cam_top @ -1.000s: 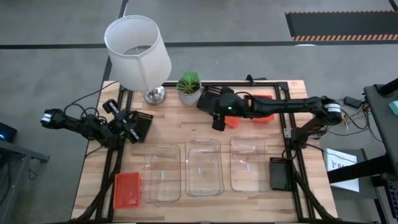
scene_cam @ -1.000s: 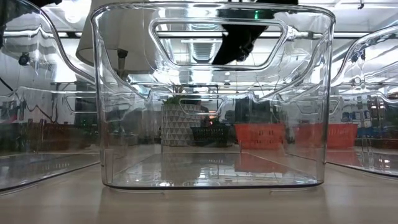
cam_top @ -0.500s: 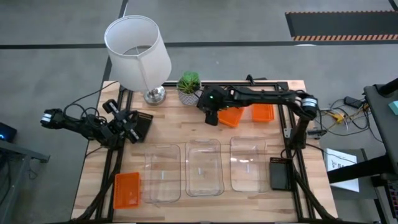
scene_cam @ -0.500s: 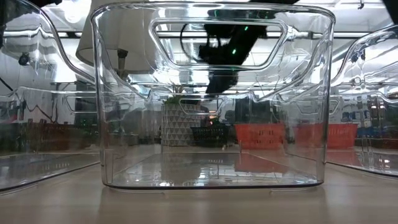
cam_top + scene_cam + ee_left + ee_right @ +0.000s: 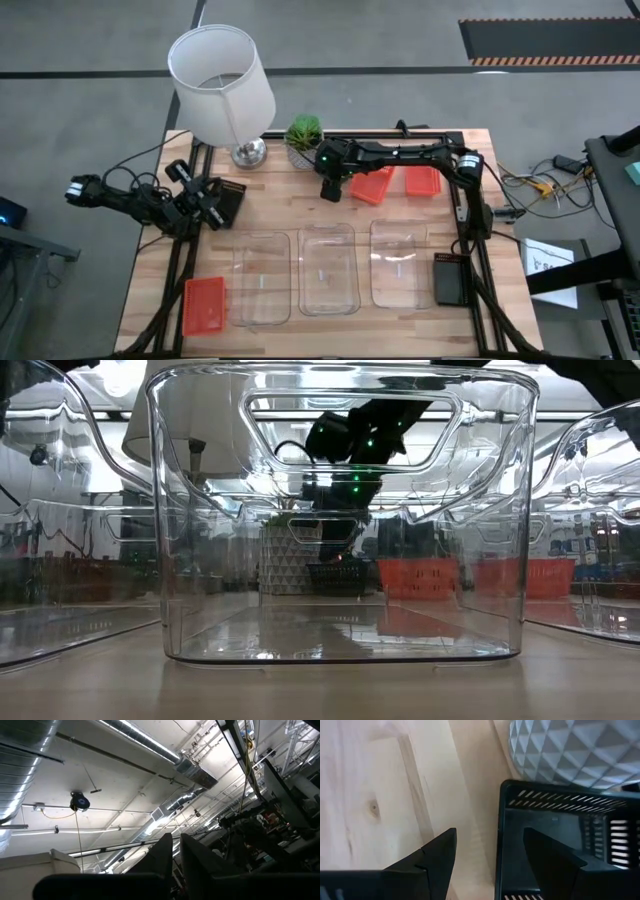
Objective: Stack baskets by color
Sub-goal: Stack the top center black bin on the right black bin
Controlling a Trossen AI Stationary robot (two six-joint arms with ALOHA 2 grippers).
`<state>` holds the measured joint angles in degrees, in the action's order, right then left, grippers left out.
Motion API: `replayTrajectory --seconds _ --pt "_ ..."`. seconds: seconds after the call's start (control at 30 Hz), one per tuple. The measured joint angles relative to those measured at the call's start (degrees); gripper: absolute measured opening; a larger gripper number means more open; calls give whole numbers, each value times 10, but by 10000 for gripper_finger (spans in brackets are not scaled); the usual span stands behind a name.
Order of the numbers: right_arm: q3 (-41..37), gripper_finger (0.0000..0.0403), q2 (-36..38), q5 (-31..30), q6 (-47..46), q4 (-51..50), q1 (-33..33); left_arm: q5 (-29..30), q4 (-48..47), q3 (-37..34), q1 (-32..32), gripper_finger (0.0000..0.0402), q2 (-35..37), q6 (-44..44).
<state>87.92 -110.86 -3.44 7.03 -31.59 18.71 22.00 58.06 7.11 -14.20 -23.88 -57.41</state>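
Note:
My right gripper [image 5: 490, 834] hangs open, tipped down over a black basket [image 5: 560, 835] that stands on the table beside the white plant pot [image 5: 580, 750]. One finger is over the bare wood outside the basket's end wall [image 5: 501, 845] and the other is above its inside. In the high view the gripper [image 5: 329, 190] hides this basket. The low view shows the basket [image 5: 335, 575] through a clear basket [image 5: 340, 520]. My left gripper [image 5: 210, 200] waits shut at the table's left edge, pointing upward, next to another black basket [image 5: 232, 200].
Three clear baskets [image 5: 262, 278] [image 5: 328, 268] [image 5: 400, 262] stand in a row near the front. Two orange baskets [image 5: 372, 186] [image 5: 422, 180] lie at the back right and a third [image 5: 204, 305] at the front left. A black basket [image 5: 447, 278] sits front right. A lamp [image 5: 222, 85] stands at the far left.
My right gripper has swung toward the table's left edge and come down, tipping further downward, to just above the black basket beside the plant pot. It has stayed open.

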Motion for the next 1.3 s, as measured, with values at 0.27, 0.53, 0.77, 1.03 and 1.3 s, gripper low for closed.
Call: replayTrajectory --seconds 0.27,0.53,0.77,1.03,1.3 --pt "0 223 -16 0 -3 -12 0 0 0 0 0 19 -1 1" --pt "-1 223 -18 -1 6 -12 0 0 0 0 0 19 -4 2" --pt "-1 212 -18 -1 20 -12 0 0 -1 0 0 19 -5 2" --pt "-1 199 -13 -2 36 -28 1 0 -1 0 0 19 -5 2" --pt "9 219 15 0 98 -59 1 0 0 0 0 19 -4 2"
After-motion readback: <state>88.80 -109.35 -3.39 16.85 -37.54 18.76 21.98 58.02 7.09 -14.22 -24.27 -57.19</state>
